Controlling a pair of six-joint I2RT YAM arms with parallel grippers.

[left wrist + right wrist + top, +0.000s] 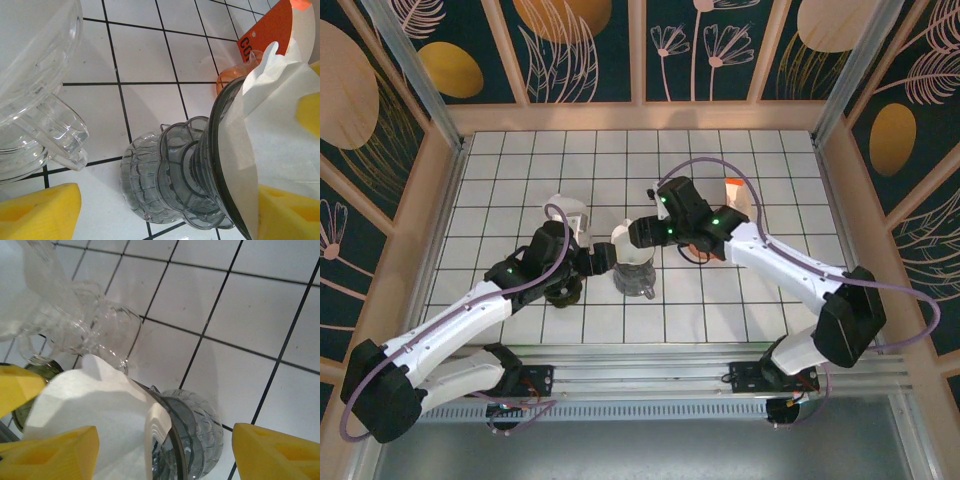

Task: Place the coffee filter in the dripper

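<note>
Coffee filter (272, 135): white paper, sitting in the mouth of the dripper (172, 187). Its upper edge stands out past the dark rim, and the paper looks folded and uneven rather than pressed flat against the wall. The dripper is smoky clear plastic with a ribbed, scalloped base. It stands near the middle of the white tiled surface (510, 170), between the two arms.

The left tool (607, 257) reaches the dripper from the left. Its jaws stand apart with the dripper's body between them. In the left wrist view, one of its yellow fingers (37, 212) is clear of the base, and the other lies behind the paper's lower edge. It grips nothing.

The right tool (638, 236) comes in from the right, just above the dripper's rim. Its jaws are also spread wide, with the filter and rim lying between them. In the right wrist view, one of its fingers (55, 455) sits against the paper's edge, and the other (275, 452) is well apart from the dripper. Nothing is clamped between them.

A clear glass vessel (567, 213) stands just behind the left tool, near the dripper. An orange and white packet (735, 193) stands farther back on the right.
</note>
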